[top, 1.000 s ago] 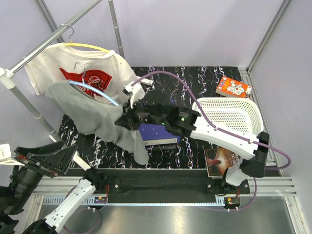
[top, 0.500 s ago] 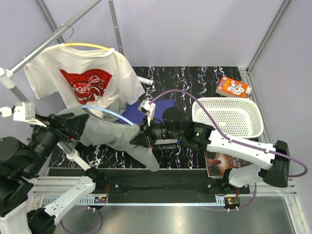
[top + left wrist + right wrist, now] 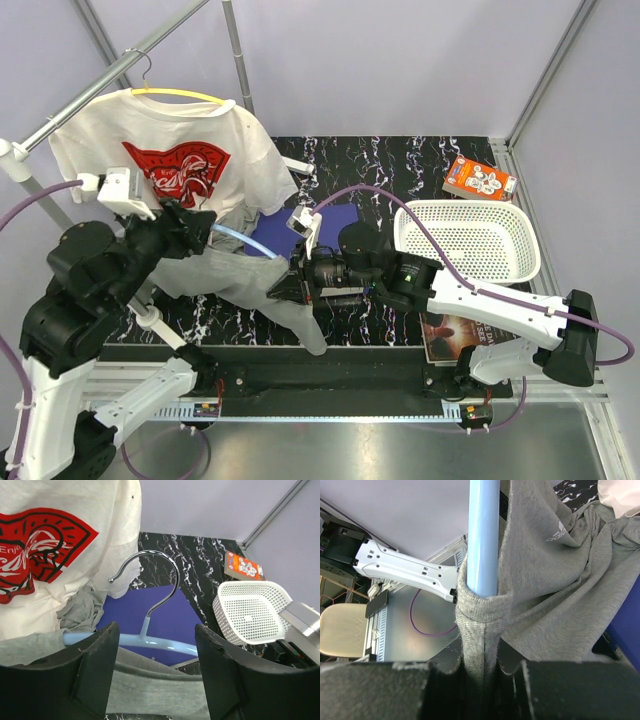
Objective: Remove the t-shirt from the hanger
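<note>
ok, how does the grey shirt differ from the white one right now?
The white shirt has a red print; the grey shirt looks plain apart from a small white logo. The white shirt hangs spread on a yellow hanger on the rail; the grey shirt is off the rail on a blue hanger, bunched, with the right gripper pinching its edge. Both are on hangers.

We read a partial "Enj" above Coca-Cola script in the red print on the white t-shirt [image 3: 65, 545], upper left of the left wrist view. The grey t-shirt [image 3: 560, 595] carries a small white logo, its lettering illegible. The print on the orange box [image 3: 478, 179] is unreadable.
</note>
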Controlling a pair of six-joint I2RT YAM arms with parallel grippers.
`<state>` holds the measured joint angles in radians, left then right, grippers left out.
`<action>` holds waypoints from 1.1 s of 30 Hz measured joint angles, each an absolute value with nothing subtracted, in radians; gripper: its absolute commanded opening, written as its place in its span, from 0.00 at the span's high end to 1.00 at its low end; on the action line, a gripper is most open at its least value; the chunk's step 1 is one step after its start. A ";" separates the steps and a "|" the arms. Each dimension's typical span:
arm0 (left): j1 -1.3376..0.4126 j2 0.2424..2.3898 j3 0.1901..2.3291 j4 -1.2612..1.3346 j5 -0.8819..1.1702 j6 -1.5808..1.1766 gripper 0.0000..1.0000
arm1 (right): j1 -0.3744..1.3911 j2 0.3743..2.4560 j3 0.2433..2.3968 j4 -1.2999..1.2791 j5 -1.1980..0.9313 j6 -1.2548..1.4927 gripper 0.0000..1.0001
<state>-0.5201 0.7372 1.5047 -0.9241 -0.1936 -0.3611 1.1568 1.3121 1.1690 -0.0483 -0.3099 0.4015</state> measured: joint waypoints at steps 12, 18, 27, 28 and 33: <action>-0.520 0.757 1.384 -0.842 -0.209 -0.333 0.89 | 1.157 1.312 1.168 -0.051 -0.336 0.413 1.00; -0.519 0.754 1.355 -0.835 -0.245 -0.276 1.00 | 1.156 1.312 1.164 -0.057 -0.335 0.423 0.55; -0.523 0.692 1.356 -0.867 -0.348 -0.278 1.00 | 1.157 1.268 1.156 -0.049 -0.277 0.393 0.00; -0.523 0.680 1.357 -0.867 -0.356 -0.278 1.00 | 1.157 1.258 1.146 -0.049 -0.268 0.390 0.00; -0.523 0.610 1.360 -0.863 -0.379 -0.276 1.00 | 1.158 1.220 1.094 -0.054 -0.230 0.387 0.01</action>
<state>-0.5228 0.6102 1.3602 -0.8627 -0.3790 -0.2764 1.1576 1.2201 1.0943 -0.0540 -0.2298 0.3874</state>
